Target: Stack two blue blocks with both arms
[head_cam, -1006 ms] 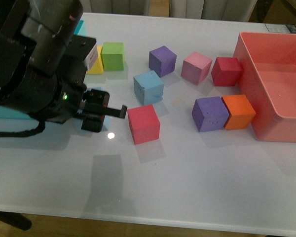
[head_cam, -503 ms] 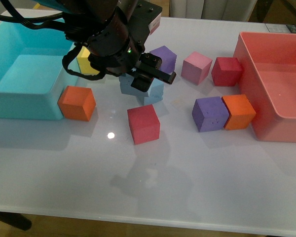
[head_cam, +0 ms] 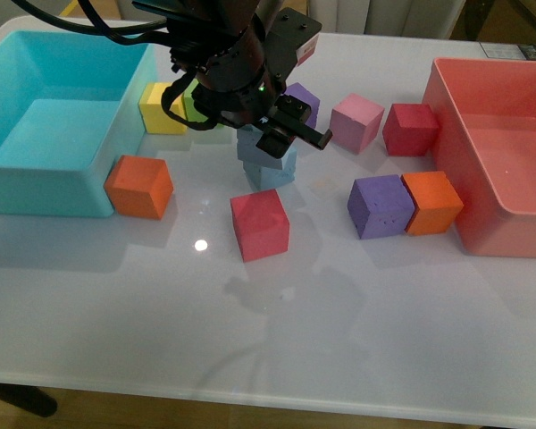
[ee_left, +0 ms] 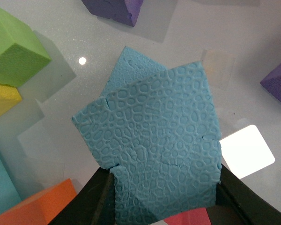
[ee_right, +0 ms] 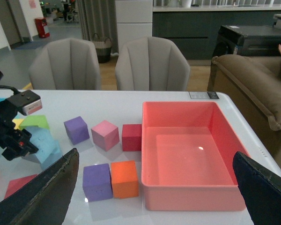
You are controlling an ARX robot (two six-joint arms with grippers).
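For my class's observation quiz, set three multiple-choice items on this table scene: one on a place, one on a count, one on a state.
1. Where is the orange cube near the turquoise bin? A in that bin; B on the table beside its outer wall; C in the red bin.
2. How many purple cubes show? A one; B four; C two.
3. The left gripper is: A shut on a blue block; B open, empty; C shut on a red cube.

Answers: 1 B, it sits outside the bin's corner. 2 C, the right wrist view shows both. 3 A, the left wrist view shows the block clamped in it.
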